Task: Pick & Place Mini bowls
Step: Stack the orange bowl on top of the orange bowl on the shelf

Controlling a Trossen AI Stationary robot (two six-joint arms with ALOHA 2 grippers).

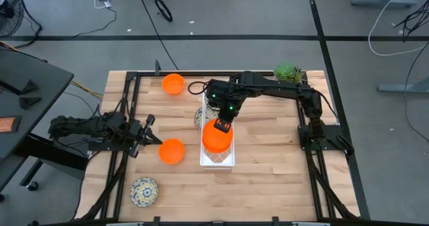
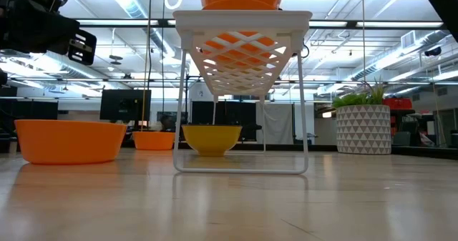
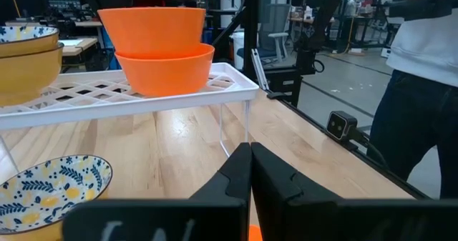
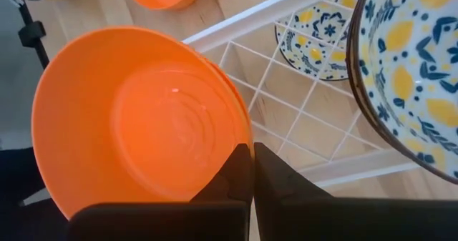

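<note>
A white wire rack (image 1: 218, 160) stands mid-table. Two nested orange bowls (image 3: 159, 44) sit on it, next to two nested floral bowls (image 4: 415, 76) with yellow outsides. Another floral bowl (image 3: 50, 187) rests on the table under the rack. My right gripper (image 1: 224, 123) hangs over the orange stack, shut on the upper bowl (image 4: 136, 119). My left gripper (image 1: 153, 137) is shut and hovers by a loose orange bowl (image 1: 171, 151) near the table's left side. One more orange bowl (image 1: 173, 84) sits near the far edge, and a floral bowl (image 1: 144, 190) near the front left. My right gripper pinches the upper orange bowl's rim (image 4: 242, 135) on its far side, one finger inside the bowl and one outside. The fingers come from above, pointing down. The bowl stays level, nested in the lower orange bowl (image 3: 164, 73) on the rack.
A potted green plant (image 1: 288, 72) stands at the far right corner. A black frame (image 1: 134, 78) runs round the table's edges. Bare wood lies to the right of the rack and along the near edge. A person (image 3: 422, 91) stands beyond the table.
</note>
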